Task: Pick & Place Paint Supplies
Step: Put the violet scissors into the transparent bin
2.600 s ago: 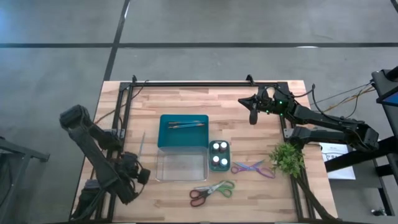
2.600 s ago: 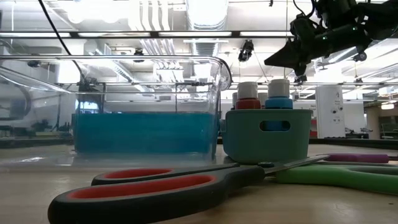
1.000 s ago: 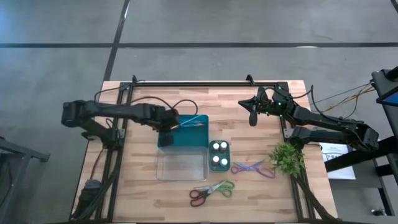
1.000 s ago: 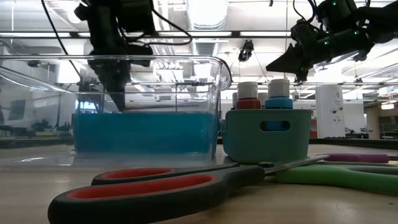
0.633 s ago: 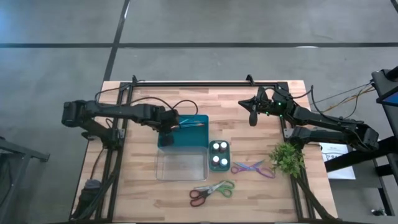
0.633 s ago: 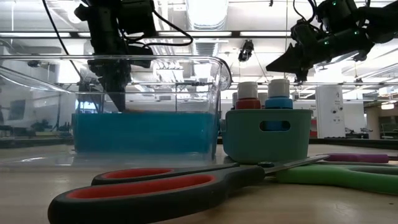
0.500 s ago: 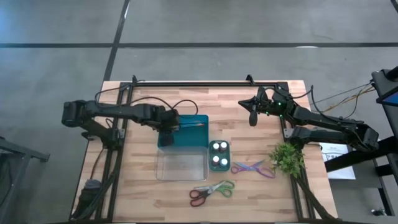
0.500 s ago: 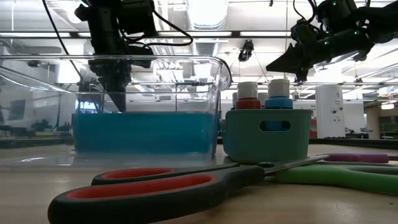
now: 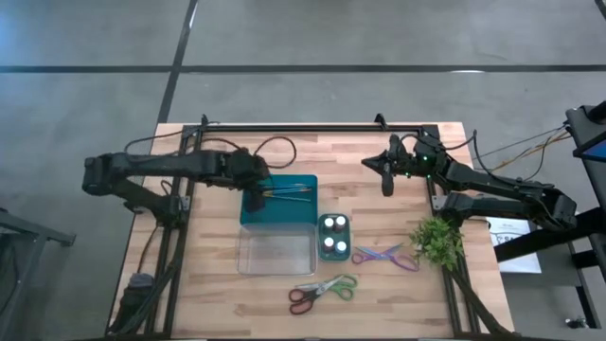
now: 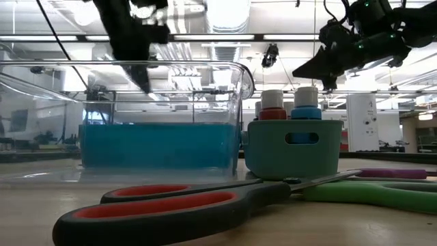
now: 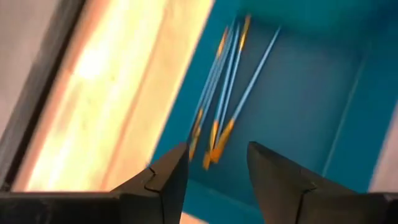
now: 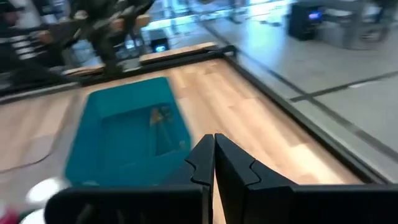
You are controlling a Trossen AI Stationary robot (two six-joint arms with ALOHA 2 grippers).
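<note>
Several thin blue brushes lie flat in the teal container; they also show in the left wrist view. My left gripper hangs open and empty above that container's left end. The white-capped paint bottles stand in a small teal holder. The purple scissors and the red-green scissors lie flat on the table. My right gripper is shut and empty, high over the table's far right.
A clear container stands against the teal one's near side. A green plant sprig lies at the right edge. Black frame rails run along the far side and both sides of the wooden table.
My left gripper has gone up from inside the teal container to above its rim, staying over the container's left end. One more brush lies in the container than before.
</note>
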